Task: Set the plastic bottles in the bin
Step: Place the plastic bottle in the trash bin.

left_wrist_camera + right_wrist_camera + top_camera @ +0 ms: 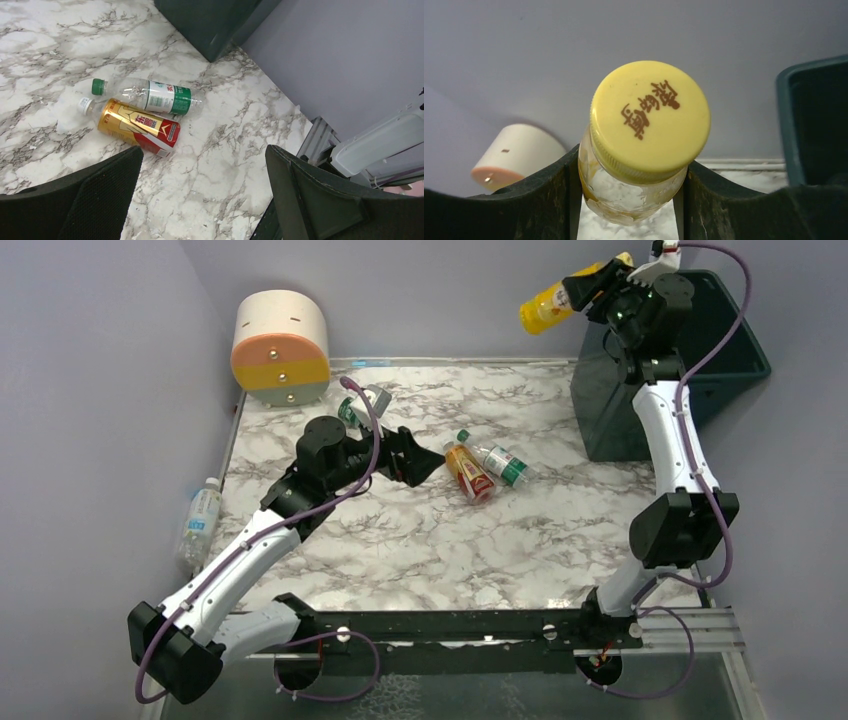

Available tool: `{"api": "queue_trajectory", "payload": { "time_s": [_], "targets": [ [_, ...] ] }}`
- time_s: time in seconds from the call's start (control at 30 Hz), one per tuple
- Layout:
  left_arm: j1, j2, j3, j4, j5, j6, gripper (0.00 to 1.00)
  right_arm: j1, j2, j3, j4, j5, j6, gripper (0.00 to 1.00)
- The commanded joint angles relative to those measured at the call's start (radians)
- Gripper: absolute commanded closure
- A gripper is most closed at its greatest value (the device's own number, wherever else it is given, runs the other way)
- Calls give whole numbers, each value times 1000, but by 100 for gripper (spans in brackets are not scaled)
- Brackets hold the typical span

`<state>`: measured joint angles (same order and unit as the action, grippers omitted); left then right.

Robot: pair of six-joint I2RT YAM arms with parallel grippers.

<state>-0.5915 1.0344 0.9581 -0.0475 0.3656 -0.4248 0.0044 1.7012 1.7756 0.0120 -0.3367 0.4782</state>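
Grips a yellow bottle (545, 308) in the right gripper (588, 288), jaws narrow and pressed on the clear neck just under the yellow cap (650, 117), black fingers (524, 200) on either side of it. Holds it tilted and high in the air, base pointing left, cap toward the wrist. Just to the right of that, the bin (735, 360), dark teal, standing at the far right corner of the counter (420, 540); bottle left of its opening, not over it. Hangs the left gripper (428, 462) wide open with nothing between its fingers (100, 200), low over the middle of the counter. Just ahead of it, toward the right edge, the orange bottle (470, 472) with red label and white cap, lying flat and touching the green-label bottle (500, 462) with green cap on its far side. Beyond both, in the left wrist view, a lower corner of the bin resting on the marble. Behind the left arm, toward the far left corner, a third bottle (365, 405), partly hidden by arm and cable. Just off the left edge, beside the wall, a clear bottle (200, 518) on its side with a white cap. At the far left corner, a small round-topped chest of drawers in cream, orange, yellow and green, standing upright, well apart from the bin
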Motion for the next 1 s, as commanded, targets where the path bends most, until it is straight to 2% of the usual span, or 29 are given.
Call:
{"api": "queue_trajectory", "payload": {
  "time_s": [0.0, 0.23, 0.57, 0.8, 0.97],
  "targets": [
    [-4, -1, -2, 18, -4, -1, 1, -12, 13, 78, 23, 211, -114, 58],
    [-4, 6, -7, 5, 4, 3, 1, -14, -26, 90, 118, 387, -238, 58],
    [-4, 39, -1, 24, 40, -6, 1, -15, -122, 2, 271, 616, -442, 59],
    [-4, 61, 10, 29, 56, -6, 1, -16, -85, 32, 308, 762, -622, 59],
    [-4, 81, 31, 20, 65, -1, 1, -25, -41, 19, 293, 787, -632, 55]
  ]
}}
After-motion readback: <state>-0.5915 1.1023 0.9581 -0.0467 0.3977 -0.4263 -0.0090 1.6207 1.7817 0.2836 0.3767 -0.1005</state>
